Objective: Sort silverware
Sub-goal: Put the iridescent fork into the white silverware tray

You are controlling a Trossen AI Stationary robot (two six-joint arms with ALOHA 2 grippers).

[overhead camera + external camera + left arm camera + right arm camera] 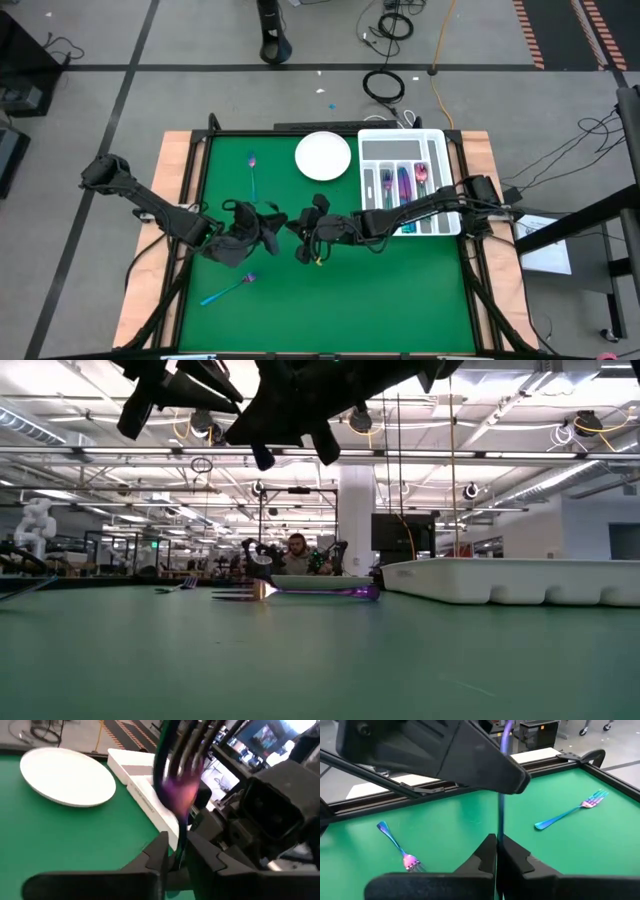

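Both arms meet over the middle of the green table (400,290), a bit toward the left edge. They share one shiny fork (180,790) up in the air. The right gripper (496,851) is pinched tight on the thin handle, w/ no gap between its fingers. The left gripper (176,854) has the same fork between its fingers too, but I can't tell if it squeezes it or has let go a bit. The fork's prongs look blurry in the left wrist view.

Two more forks lie flat on the mat. One fork (253,172) is near the back edge, just left of the white plate (323,156). The other fork (228,288) lies near the front left corner, blue handle & pink prongs.

The white tray (410,185) sits at the back right corner, right next to the plate. A few shiny pieces (404,182) lie in its slots already.

Far back in the room, a person (297,550) sits at a desk.
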